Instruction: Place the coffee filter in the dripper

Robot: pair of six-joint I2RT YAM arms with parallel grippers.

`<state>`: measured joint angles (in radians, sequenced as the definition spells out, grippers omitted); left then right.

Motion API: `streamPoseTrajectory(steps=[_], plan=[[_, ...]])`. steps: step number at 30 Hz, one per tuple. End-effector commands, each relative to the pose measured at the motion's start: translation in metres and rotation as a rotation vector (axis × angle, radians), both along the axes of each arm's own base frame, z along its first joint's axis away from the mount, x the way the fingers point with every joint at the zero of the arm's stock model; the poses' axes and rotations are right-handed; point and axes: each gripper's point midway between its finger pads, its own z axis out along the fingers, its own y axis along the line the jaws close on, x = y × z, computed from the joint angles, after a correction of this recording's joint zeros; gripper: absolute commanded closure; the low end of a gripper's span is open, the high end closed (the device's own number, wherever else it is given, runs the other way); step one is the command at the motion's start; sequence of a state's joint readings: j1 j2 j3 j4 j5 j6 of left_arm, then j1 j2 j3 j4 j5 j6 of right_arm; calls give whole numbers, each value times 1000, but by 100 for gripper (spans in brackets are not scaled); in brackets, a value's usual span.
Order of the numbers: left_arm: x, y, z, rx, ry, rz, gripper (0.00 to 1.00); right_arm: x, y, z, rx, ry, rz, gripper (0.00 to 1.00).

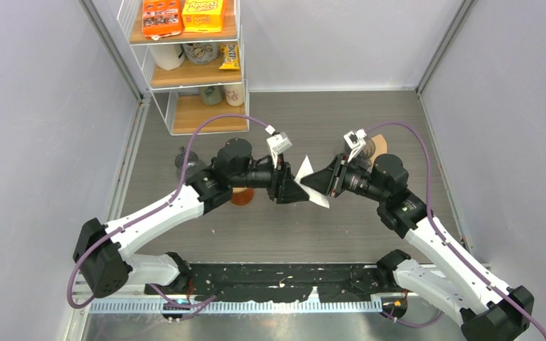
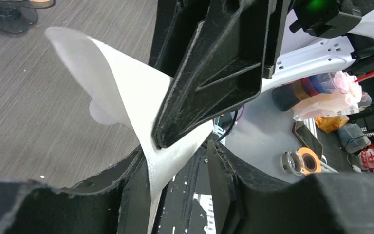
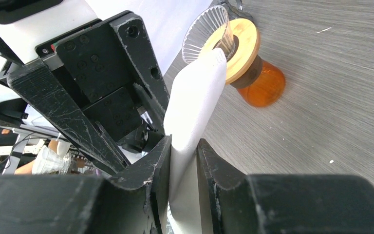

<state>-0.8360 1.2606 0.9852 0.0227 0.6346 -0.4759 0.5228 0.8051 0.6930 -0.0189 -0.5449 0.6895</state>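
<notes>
Between the two tools, above the middle of the worktop [image 1: 291, 234]: one white paper coffee filter [image 1: 311, 176], held clear of the surface. Right tool [image 1: 320, 182]: two fingers clamped on the filter, the paper pinched flat between them in its wrist view. Left tool [image 1: 293, 192]: two fingers apart, one on each side of the filter's seamed edge. The paper lies against one finger, and a gap shows at the other. The tips of the two tools nearly meet. Beyond the right tool's tips, under the left arm: one clear ribbed dripper [image 3: 205, 34] with one wooden collar [image 3: 246, 41], seated on one amber carafe [image 3: 265, 85], upright on the worktop and apart from the filter. Behind the left tool, at the far wall: one wire rack [image 1: 185, 78] with three wooden shelves.
</notes>
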Motion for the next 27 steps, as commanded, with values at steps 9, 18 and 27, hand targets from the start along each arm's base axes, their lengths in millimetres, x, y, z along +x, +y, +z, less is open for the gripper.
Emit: streamPoseTrajectory(steps=[9, 18, 27], plan=[[-1, -12, 24, -92, -7, -39, 71, 4, 2, 27, 67, -64, -25, 70], [-1, -4, 13, -29, -72, -40, 100, 4, -11, 24, -3, -91, -86, 52], [-23, 17, 3, 6, -270, -172, 100, -1, -54, 32, -59, -223, -273, 10]])
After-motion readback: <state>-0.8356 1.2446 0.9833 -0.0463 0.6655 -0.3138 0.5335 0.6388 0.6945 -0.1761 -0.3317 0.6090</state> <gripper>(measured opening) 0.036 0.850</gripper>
